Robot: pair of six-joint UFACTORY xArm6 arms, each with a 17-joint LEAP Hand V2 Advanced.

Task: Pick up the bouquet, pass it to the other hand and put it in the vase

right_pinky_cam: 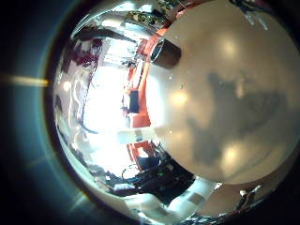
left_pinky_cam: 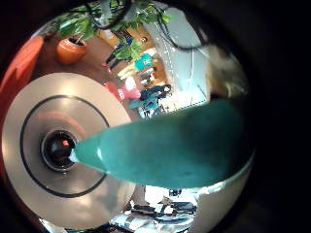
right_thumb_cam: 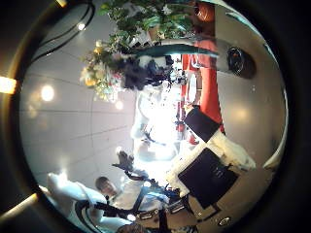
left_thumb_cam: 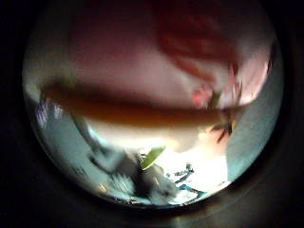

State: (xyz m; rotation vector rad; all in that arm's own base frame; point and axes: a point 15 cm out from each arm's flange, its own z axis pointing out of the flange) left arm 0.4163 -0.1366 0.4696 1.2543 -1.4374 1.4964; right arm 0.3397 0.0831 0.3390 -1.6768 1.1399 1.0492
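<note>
over the round table (left_pinky_cam: 39, 107), one bouquet (right_thumb_cam: 117, 63) rests in the left hand's (right_thumb_cam: 155, 73) curled grip; right hand's fingers unseen.

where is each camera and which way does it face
left little finger side: left palm, facing table and vase; a big close shape reaches in, unclear what
left thumb side: same palm; something close and blurred fills it
right little finger side: right palm, facing table and vase; no own parts
right thumb side: same palm, facing bouquet and vase
shared: the vase, in three views
</note>
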